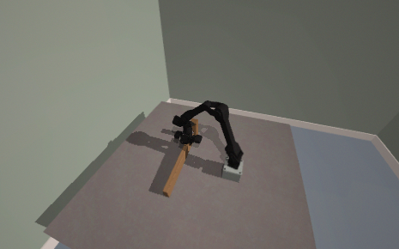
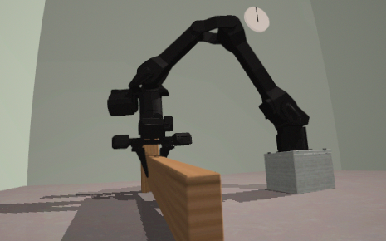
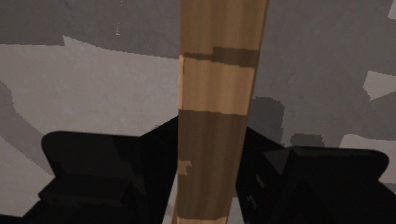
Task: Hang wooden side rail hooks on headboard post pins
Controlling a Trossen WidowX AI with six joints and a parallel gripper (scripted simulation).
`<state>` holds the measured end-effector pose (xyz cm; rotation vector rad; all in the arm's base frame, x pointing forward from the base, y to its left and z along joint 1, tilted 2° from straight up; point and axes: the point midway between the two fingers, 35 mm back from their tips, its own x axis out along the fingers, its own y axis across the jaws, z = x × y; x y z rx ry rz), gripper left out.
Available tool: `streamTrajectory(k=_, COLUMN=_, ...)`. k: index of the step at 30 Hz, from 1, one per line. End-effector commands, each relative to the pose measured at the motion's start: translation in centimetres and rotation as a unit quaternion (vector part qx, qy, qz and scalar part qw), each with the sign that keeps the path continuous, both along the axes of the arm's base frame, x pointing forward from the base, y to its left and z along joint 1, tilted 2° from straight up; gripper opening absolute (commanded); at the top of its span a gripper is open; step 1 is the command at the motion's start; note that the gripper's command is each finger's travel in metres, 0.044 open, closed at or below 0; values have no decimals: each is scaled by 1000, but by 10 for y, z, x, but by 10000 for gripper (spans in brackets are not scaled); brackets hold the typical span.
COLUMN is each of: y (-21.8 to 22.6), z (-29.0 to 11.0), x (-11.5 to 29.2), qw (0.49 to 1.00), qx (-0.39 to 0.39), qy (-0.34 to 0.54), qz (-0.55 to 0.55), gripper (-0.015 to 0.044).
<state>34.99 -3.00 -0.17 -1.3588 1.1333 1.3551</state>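
Note:
The wooden side rail [image 1: 177, 169] [image 2: 187, 195] [image 3: 216, 85] is a long tan board. Its far end rests on the table [image 1: 120, 202], and its other end is lifted up beside the short upright headboard post [image 1: 196, 125] [image 2: 145, 184]. My gripper [image 1: 187, 140] [image 2: 153, 157] [image 3: 205, 120] is shut on the rail close to the post end, one finger on each long side. The steel hooks, the post's slot and its pins are hidden behind the gripper and the rail, so I cannot tell whether the hooks sit on the pins.
The arm's grey base block [image 1: 232, 171] [image 2: 299, 170] stands to the right of the rail. Walls close off the back and left of the table. A blue floor strip [image 1: 347, 185] lies to the right.

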Motion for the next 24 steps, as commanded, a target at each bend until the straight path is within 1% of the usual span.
streamTrajectory(k=1, y=-1, z=5, x=5, qw=1000, qx=-2, qy=-9, qz=2, gripper=0)
streamTrajectory(k=24, y=-4, z=5, x=6, qw=1000, qx=-2, qy=-9, qz=2, gripper=0)
